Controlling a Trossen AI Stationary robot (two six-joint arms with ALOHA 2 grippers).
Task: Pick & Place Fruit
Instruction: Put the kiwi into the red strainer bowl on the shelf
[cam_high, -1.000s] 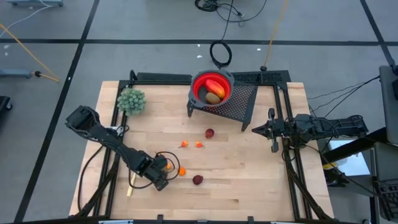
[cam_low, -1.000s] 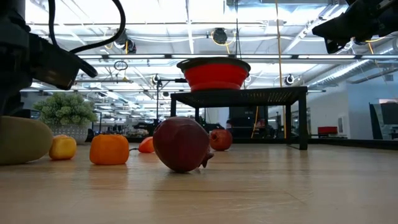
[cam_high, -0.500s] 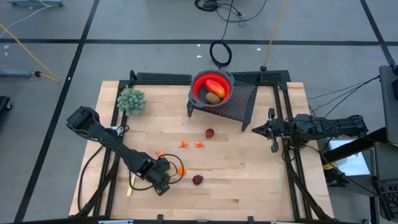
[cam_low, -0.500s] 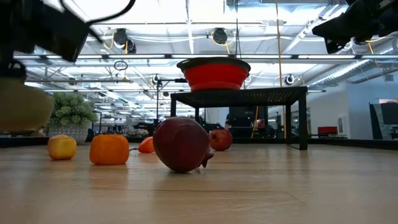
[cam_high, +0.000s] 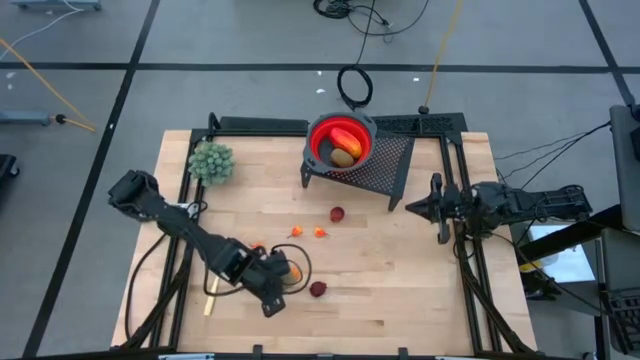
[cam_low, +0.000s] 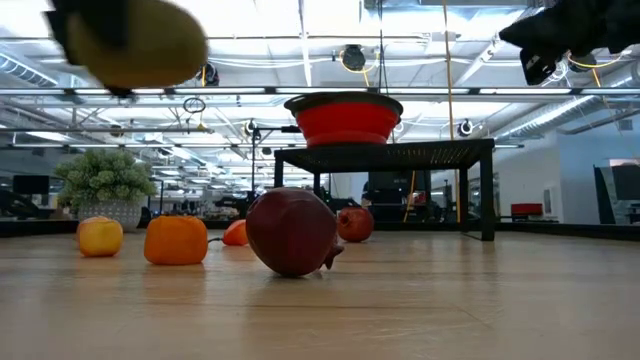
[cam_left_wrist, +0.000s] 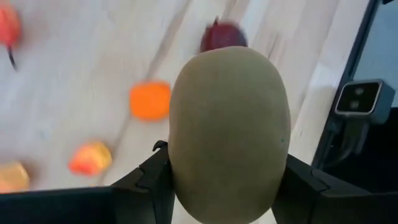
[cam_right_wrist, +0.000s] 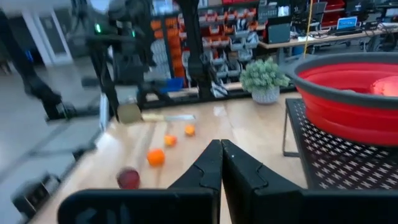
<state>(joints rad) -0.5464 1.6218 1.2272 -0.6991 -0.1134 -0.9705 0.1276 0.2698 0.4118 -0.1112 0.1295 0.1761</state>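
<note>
My left gripper (cam_high: 275, 285) hangs above the table's near left part, part open around a brownish-green oval fruit (cam_left_wrist: 230, 130), which shows high up in the low view (cam_low: 135, 40). On the table lie two dark red balls (cam_high: 318, 289) (cam_high: 337, 214) and several small orange bits (cam_high: 296, 232). A red bowl (cam_high: 341, 142) on a black mesh stand (cam_high: 385, 165) holds an elongated red-orange fruit (cam_high: 347, 137) and another brownish oval (cam_high: 343, 157). My right gripper (cam_high: 408, 209) waits shut at the right edge, level, well above the table. My left gripper pinches the oval fruit between its two fingers (cam_left_wrist: 146, 186), one on each long side (cam_left_wrist: 180, 180). The fingers slant down from the table's left. The fruit is lifted clear of the table and reaches out past the fingertips.
A bushy green clump (cam_high: 211, 161) stands at the far left. A yellow-handled knife (cam_high: 210, 300) lies near the left front edge. Black frame rails (cam_high: 455, 190) run along the table's sides. Bare wood lies between the balls and the right edge.
My left gripper has risen and gone a little toward the table's right edge, rolling as it went. The oval fruit, which rested on the table, is now lifted clear and rides high with the gripper. The other fruit has stayed in place.
</note>
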